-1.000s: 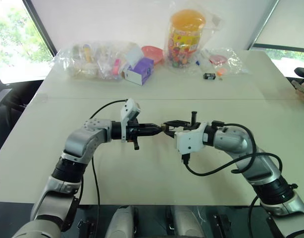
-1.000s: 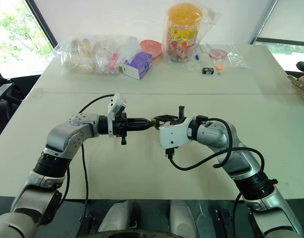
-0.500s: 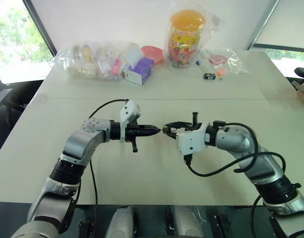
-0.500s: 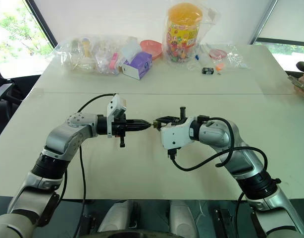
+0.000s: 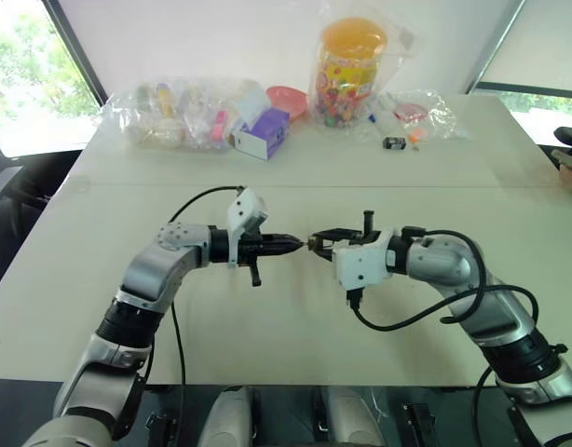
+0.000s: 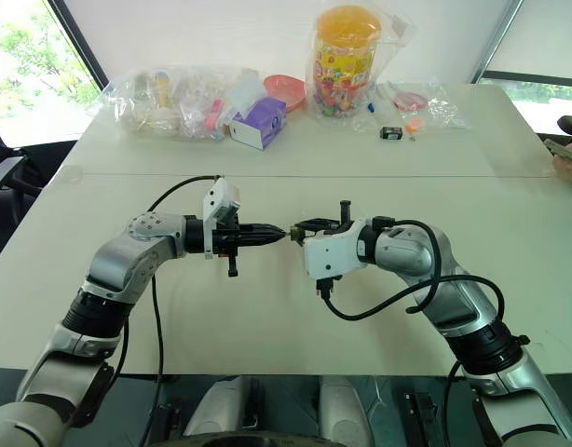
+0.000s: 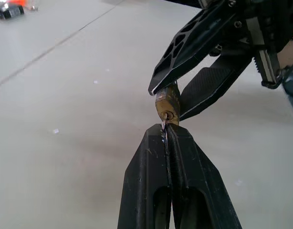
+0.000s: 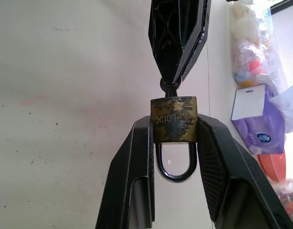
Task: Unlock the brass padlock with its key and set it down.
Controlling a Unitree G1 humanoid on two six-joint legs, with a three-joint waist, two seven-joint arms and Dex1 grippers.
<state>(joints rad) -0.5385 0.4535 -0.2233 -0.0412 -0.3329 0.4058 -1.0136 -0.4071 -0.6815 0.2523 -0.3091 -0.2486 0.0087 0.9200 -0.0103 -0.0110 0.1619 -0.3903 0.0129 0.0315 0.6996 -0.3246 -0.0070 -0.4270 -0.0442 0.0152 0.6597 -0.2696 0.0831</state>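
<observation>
Fingers of the right gripper [image 8: 174, 143] pinch the brass padlock [image 8: 173, 119] above the table [image 5: 267, 326]; left gripper [image 7: 168, 132], pressed together, holds the key [image 7: 163, 124] seated in the keyhole. Shackle [image 8: 174, 164] looks closed. Judged remaining: turning, unlocking, setting down.

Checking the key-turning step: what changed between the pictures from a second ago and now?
Little visibly moved. The left gripper is shut on the key, seated in the brass padlock. The right gripper kept its clamp on the lock body, and both arms stayed meeting above the table. The shackle looks closed. The items along the table's far edge are unchanged.
</observation>
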